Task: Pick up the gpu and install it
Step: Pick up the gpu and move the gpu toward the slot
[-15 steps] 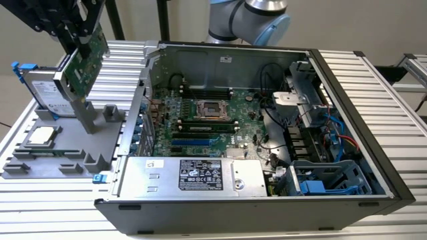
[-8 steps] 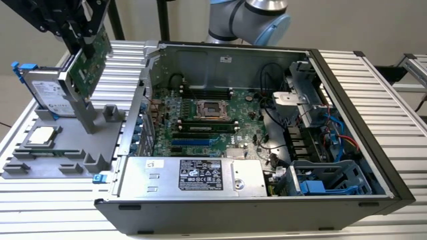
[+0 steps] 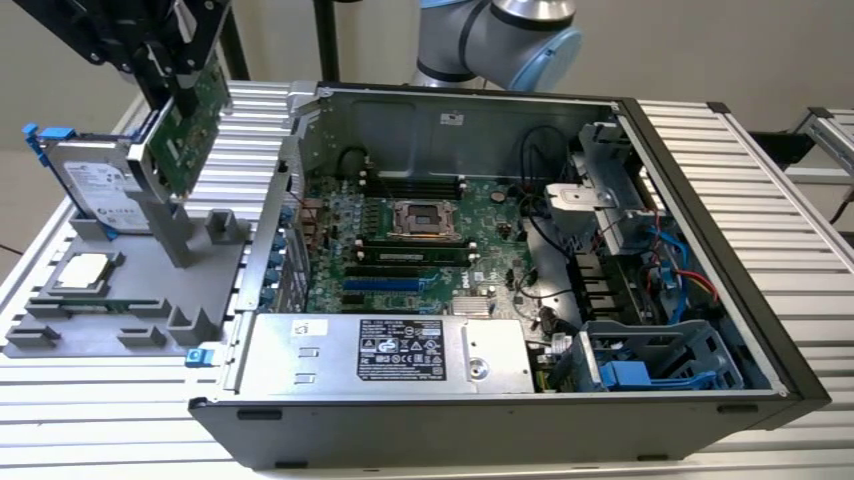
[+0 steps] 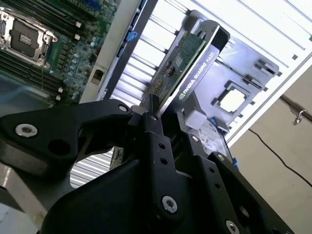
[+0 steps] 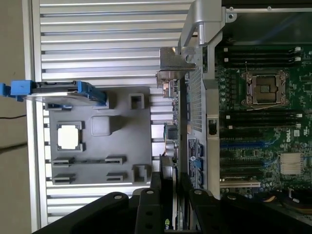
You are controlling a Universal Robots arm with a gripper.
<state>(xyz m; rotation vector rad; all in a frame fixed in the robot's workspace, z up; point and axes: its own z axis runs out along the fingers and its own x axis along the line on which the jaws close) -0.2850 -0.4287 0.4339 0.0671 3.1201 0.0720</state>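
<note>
**A:** What is the pincer doing?

**B:** The gripper (image 4: 168,111) is closed narrow on the gpu (image 4: 187,63). In the second wrist view its black fingers (image 4: 152,129) press on the two faces of the card near the middle of its length.

**A:** Where is the card, taking the grey tray as the mark?

**B:** It hangs above the grey tray (image 3: 134,300), tilted, with its green board side facing the exterior view's right. The silver end bracket (image 5: 171,61) is the end farthest from the exterior camera. I cannot tell whether the card touches the tray's tall post (image 3: 167,230).

**A:** What stands nearest it on the tray?

**B:** The hard drive (image 3: 96,185), silver with blue trim, stands on edge in the tray. It is just beside the card, on the exterior view's left. The square CPU chip (image 3: 83,270) lies flat in a pocket of the tray.

**A:** And beyond the tray?

**B:** The open computer case (image 3: 441,125) lies just beside the tray on the exterior view's right. Both rest on the ribbed metal table (image 3: 94,420). Inside the case are the motherboard (image 3: 441,245) with its CPU socket (image 3: 424,215) and the power supply (image 3: 387,350). The robot arm (image 3: 507,30) rises behind the case, well apart from the tray.
</note>
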